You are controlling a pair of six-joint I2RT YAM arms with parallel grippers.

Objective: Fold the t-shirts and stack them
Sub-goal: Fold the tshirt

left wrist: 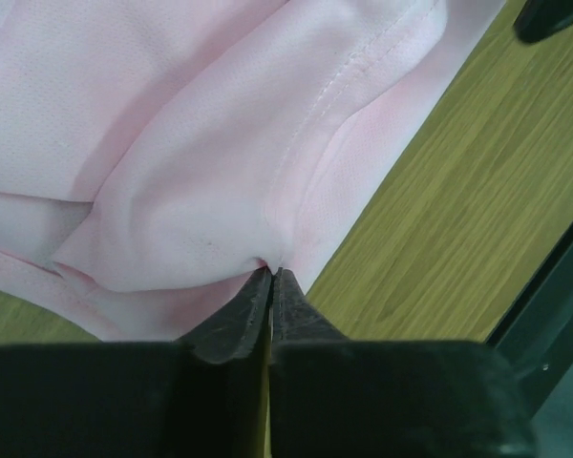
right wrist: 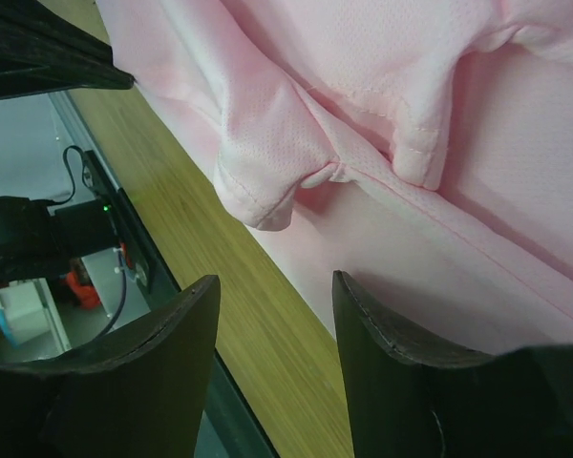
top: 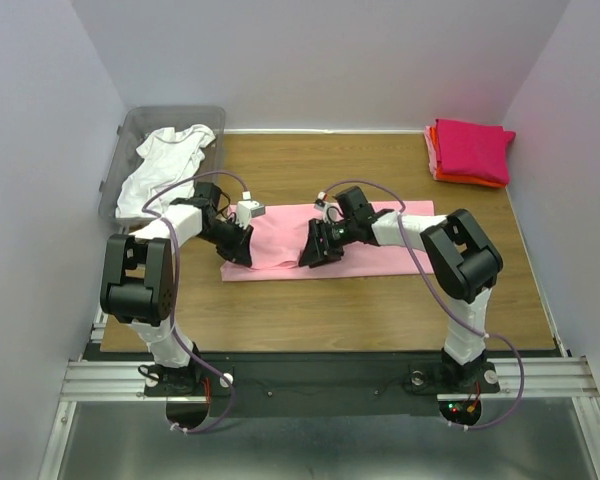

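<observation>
A light pink t-shirt (top: pixel 280 240) lies in a long flat strip across the middle of the table. My left gripper (top: pixel 238 250) is shut on a fold of its cloth at the left end; the left wrist view shows the fingertips (left wrist: pixel 271 272) pinching the pink fabric (left wrist: pixel 220 143). My right gripper (top: pixel 315 255) is open over the shirt's near edge, holding nothing, with a sleeve hem (right wrist: pixel 267 191) just ahead of its fingers (right wrist: pixel 275 291). A white t-shirt (top: pixel 165 165) lies crumpled in the bin. A magenta folded tee (top: pixel 475 148) tops an orange one (top: pixel 465 178) at the back right.
The clear grey plastic bin (top: pixel 130 125) stands at the back left corner. The folded stack sits against the right wall. Bare wooden table (top: pixel 330 310) runs between the shirt and the black front rail (top: pixel 320 365).
</observation>
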